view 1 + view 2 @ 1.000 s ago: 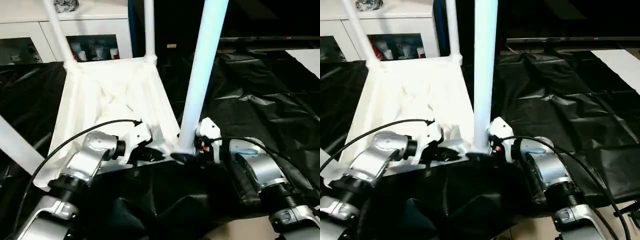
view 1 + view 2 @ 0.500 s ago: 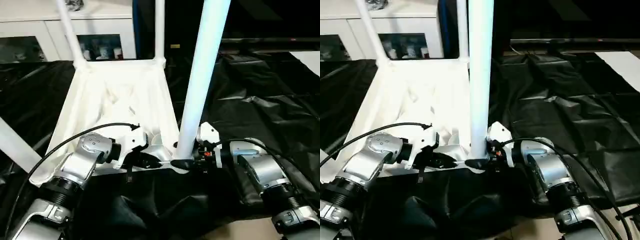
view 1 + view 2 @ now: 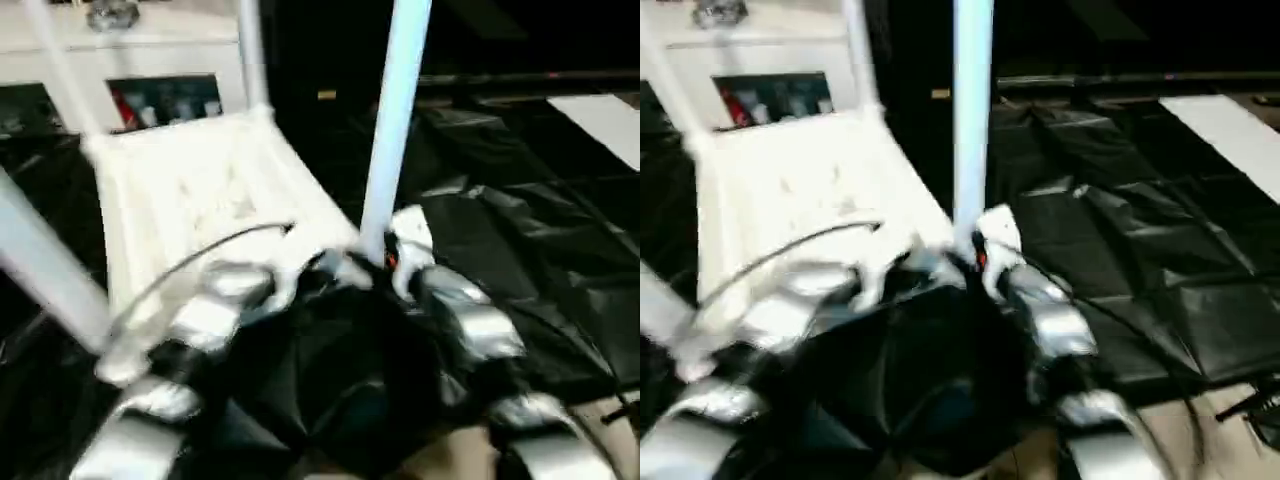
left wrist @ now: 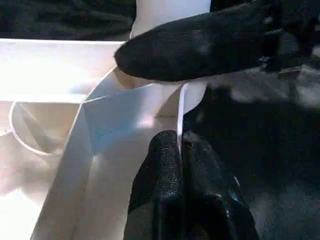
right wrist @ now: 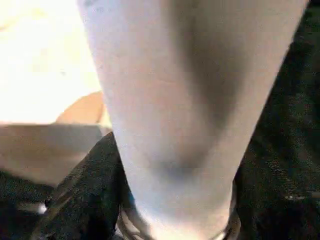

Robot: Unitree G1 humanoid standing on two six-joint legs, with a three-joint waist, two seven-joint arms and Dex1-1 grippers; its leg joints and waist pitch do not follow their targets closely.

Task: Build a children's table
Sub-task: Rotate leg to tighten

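The white tabletop (image 3: 190,190) lies underside up on a black sheet. Its legs stand up from the corner sockets. The near right leg (image 3: 395,120) rises straight between my two arms. My right gripper (image 3: 375,262) is at this leg's foot. In the right wrist view its black fingers (image 5: 85,200) hug the leg (image 5: 175,100) on both sides. My left gripper (image 4: 179,140) is shut on the tabletop's thin rim wall (image 4: 180,100), right beside that corner socket. One right-gripper finger (image 4: 200,45) crosses the leg just beyond it.
Three more legs stand at the near left (image 3: 45,265), far left (image 3: 60,70) and far right (image 3: 250,55). A white glass-door cabinet (image 3: 150,95) stands behind. The black sheet (image 3: 540,220) spreads to the right, with a white panel (image 3: 605,125) at its far edge.
The whole picture has shifted and blurred, so the camera has moved. Both grippers stay at the near right corner, the left on the rim and the right at the leg's foot.
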